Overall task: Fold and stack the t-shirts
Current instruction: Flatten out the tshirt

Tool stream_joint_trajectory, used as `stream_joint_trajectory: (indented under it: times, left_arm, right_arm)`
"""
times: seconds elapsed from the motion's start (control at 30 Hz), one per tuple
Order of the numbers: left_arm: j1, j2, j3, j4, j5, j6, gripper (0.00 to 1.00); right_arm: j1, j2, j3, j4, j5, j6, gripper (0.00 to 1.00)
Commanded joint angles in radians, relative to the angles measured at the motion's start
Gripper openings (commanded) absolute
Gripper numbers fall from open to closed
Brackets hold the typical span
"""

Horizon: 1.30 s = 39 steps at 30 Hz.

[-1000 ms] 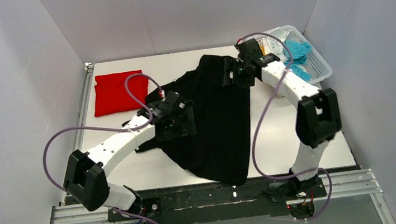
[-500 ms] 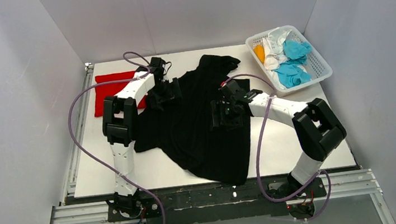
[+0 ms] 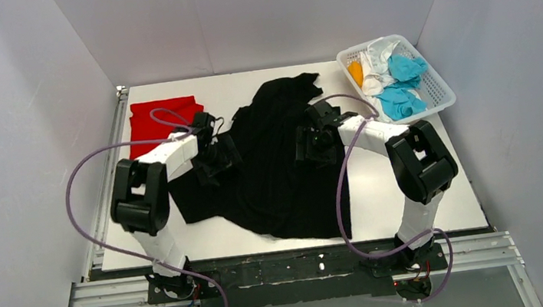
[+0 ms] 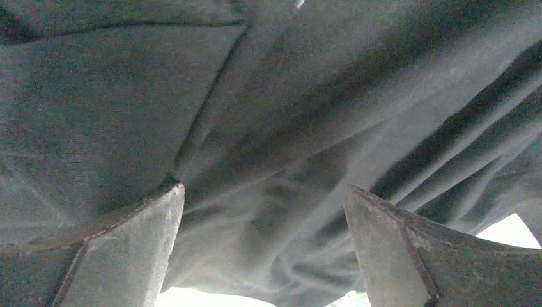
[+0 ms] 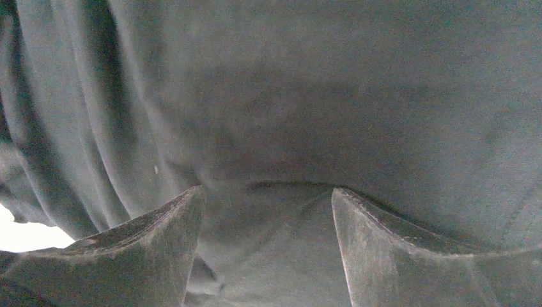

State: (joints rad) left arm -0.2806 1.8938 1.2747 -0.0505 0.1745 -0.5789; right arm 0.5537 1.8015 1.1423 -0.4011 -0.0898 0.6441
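Left wrist and right wrist views: left gripper (image 4: 262, 192) and right gripper (image 5: 266, 190), jaws apart, rest on the crumpled black t-shirt (image 3: 278, 168), mid-table (image 3: 428, 197) beside the folded red t-shirt (image 3: 161, 123); each should likely pinch an outer edge and draw outward evenly to flatten it.

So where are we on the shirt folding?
Done: one red t-shirt lies folded at far left. In hand: the black t-shirt is spread out in the middle, rumpled and unfolded, with both arms' jaws open against it. Left: fold it, stack it with the red one, then do the cyan, white and orange garments in the white basket.
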Motion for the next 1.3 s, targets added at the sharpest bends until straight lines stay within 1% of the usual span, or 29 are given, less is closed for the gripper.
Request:
stream_joint_trajectory:
  times: [0.0,0.1,0.17,0.23,0.27,0.3,0.37,0.5,0.57,0.63,0.77,0.8,0.87,0.93,1.0,1.07,1.17,1.27]
  left_arm:
    - [-0.051,-0.179,-0.349,-0.15,-0.001,-0.184,0.98]
    - [-0.143,-0.317,-0.494,-0.162,-0.025,-0.272,0.98]
    - [-0.226,-0.376,-0.55,-0.168,-0.03,-0.325,0.98]
    - [-0.31,-0.402,-0.557,-0.175,-0.026,-0.354,0.98]
    - [-0.334,-0.405,-0.547,-0.19,-0.025,-0.355,0.98]
    - [-0.342,-0.406,-0.526,-0.226,-0.032,-0.351,0.98]
    - [-0.343,-0.421,-0.477,-0.296,-0.09,-0.327,0.98]
    - [-0.337,-0.467,-0.363,-0.382,-0.28,-0.23,0.98]
    - [-0.305,-0.466,-0.288,-0.418,-0.314,-0.198,0.98]
    - [-0.228,-0.45,-0.235,-0.397,-0.292,-0.168,0.98]
    - [-0.098,-0.346,-0.144,-0.273,-0.179,-0.134,0.98]
    - [-0.079,-0.301,-0.117,-0.237,-0.148,-0.131,0.98]
    - [-0.057,-0.2,-0.044,-0.218,-0.128,-0.12,0.98]
    - [-0.049,-0.079,0.043,-0.232,-0.107,-0.106,0.98]
    - [-0.045,0.003,0.123,-0.222,-0.067,-0.09,0.98]
    - [-0.041,0.075,0.169,-0.201,-0.071,-0.073,0.98]
    - [-0.024,0.186,0.256,-0.251,-0.094,-0.064,0.98]
    - [0.008,0.278,0.321,-0.292,-0.08,-0.068,0.98]
  right_arm:
    - [-0.112,0.064,0.075,-0.016,0.075,-0.064,0.81]
    - [-0.165,0.116,0.163,-0.037,0.073,-0.101,0.81]
    - [-0.198,0.149,0.22,-0.059,0.065,-0.122,0.79]
    - [-0.23,0.169,0.269,-0.074,0.061,-0.13,0.79]
    - [-0.244,0.173,0.289,-0.078,0.056,-0.133,0.79]
    - [-0.257,0.172,0.306,-0.086,0.05,-0.135,0.79]
    - [-0.271,0.152,0.314,-0.089,0.043,-0.147,0.79]
    - [-0.271,0.085,0.284,-0.084,0.013,-0.17,0.79]
    - [-0.271,0.046,0.259,-0.078,0.003,-0.172,0.79]
    - [-0.271,0.006,0.224,-0.062,-0.006,-0.17,0.79]
    - [-0.261,-0.052,0.125,0.0,-0.033,-0.161,0.79]
    - [-0.256,-0.056,0.113,0.018,-0.038,-0.159,0.79]
    - [-0.244,-0.046,0.108,0.021,-0.046,-0.159,0.78]
    - [-0.231,-0.026,0.108,0.033,-0.044,-0.177,0.78]
    - [-0.224,0.007,0.123,0.023,-0.029,-0.183,0.77]
    - [-0.224,0.038,0.138,0.012,-0.014,-0.182,0.77]
    - [-0.225,0.06,0.14,0.011,0.003,-0.175,0.77]
    - [-0.228,0.067,0.109,0.005,0.035,-0.163,0.77]
